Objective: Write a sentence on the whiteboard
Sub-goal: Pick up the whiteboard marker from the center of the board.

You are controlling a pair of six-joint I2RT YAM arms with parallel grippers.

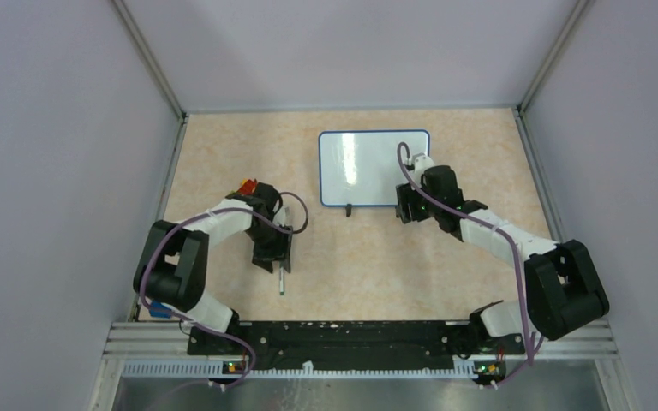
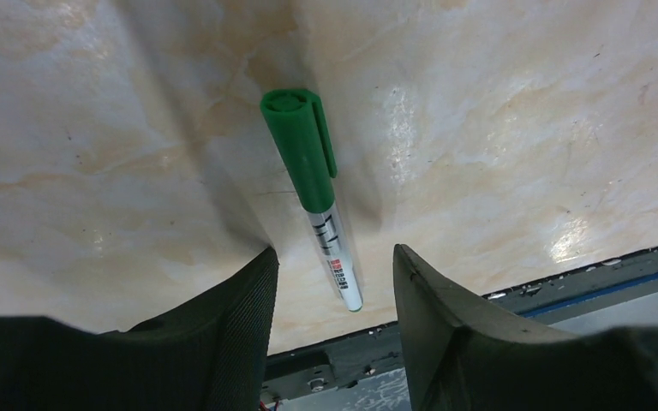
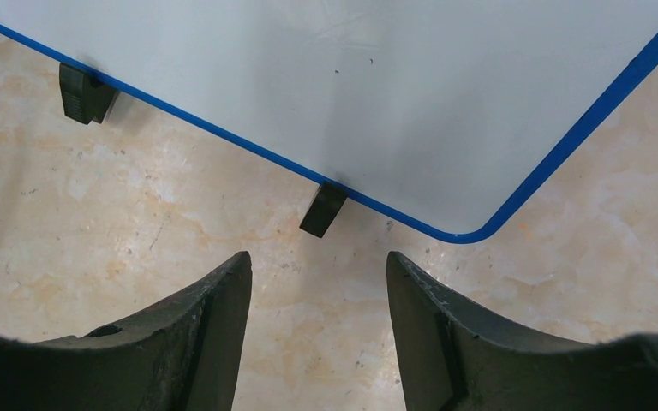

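The whiteboard (image 1: 368,167) lies flat at the back of the table, white with a thin blue rim. Its face (image 3: 351,94) looks blank; no sentence is written yet. A white marker pen with a green cap (image 1: 283,276) lies on the table in front of the left arm. My left gripper (image 2: 332,250) hangs open just over the pen (image 2: 313,184), whose tail end lies between the fingers, touching neither. My right gripper (image 3: 317,257) is open and empty, just short of the board's near right corner, facing a black clip foot (image 3: 323,210).
A second clip foot (image 3: 81,92) sits further left on the board's near edge. A small red object (image 1: 246,185) shows behind the left wrist. A black rail (image 1: 334,334) runs along the table's near edge. Enclosure walls stand on three sides.
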